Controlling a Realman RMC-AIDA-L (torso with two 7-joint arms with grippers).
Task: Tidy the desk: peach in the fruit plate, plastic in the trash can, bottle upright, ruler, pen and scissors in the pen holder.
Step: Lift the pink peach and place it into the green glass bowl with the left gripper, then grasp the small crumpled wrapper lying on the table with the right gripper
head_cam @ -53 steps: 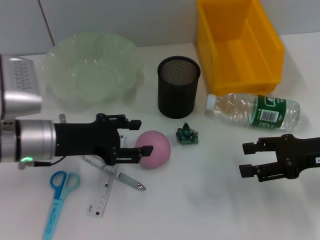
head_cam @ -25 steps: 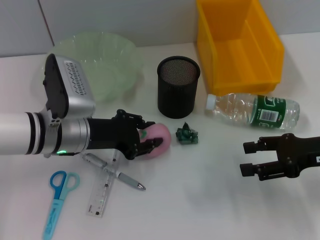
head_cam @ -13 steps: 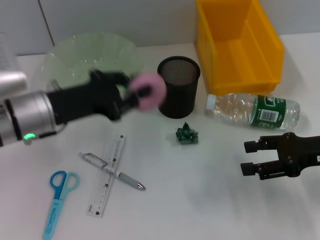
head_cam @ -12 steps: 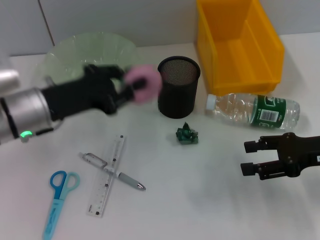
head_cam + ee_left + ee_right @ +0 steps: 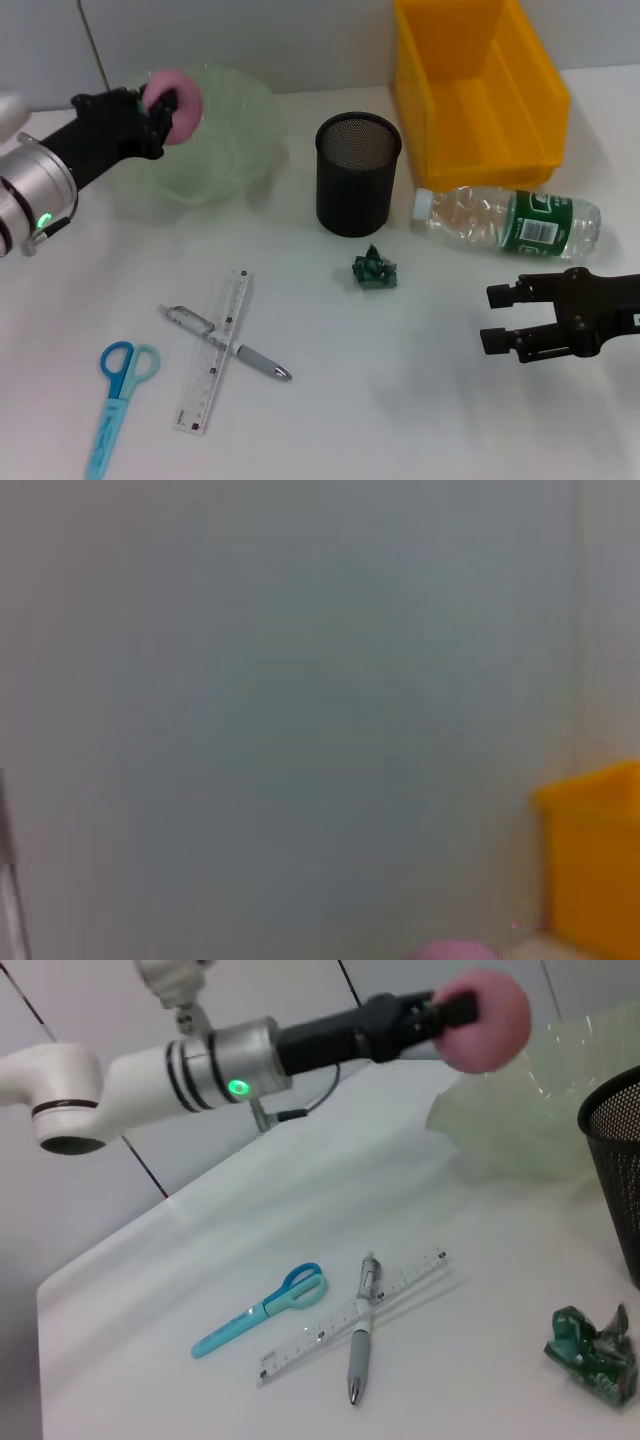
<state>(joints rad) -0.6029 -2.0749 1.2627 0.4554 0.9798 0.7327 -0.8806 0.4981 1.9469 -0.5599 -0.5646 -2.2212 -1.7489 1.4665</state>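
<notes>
My left gripper (image 5: 160, 100) is shut on the pink peach (image 5: 176, 93) and holds it in the air over the left part of the pale green fruit plate (image 5: 230, 150). The peach also shows in the right wrist view (image 5: 485, 1020). The black mesh pen holder (image 5: 357, 187) stands at the middle back. A clear bottle (image 5: 510, 221) lies on its side at the right. Crumpled green plastic (image 5: 375, 269) lies in front of the holder. The ruler (image 5: 214, 349), pen (image 5: 228, 343) and blue scissors (image 5: 116, 392) lie at the front left. My right gripper (image 5: 498, 318) is open, low at the right.
A yellow bin (image 5: 478, 88) stands at the back right, behind the bottle. A grey wall runs behind the white table (image 5: 400, 400).
My left gripper closed on the peach beside the ruler, lifted it and carried it back and to the left, over the fruit plate. The right arm has not moved.
</notes>
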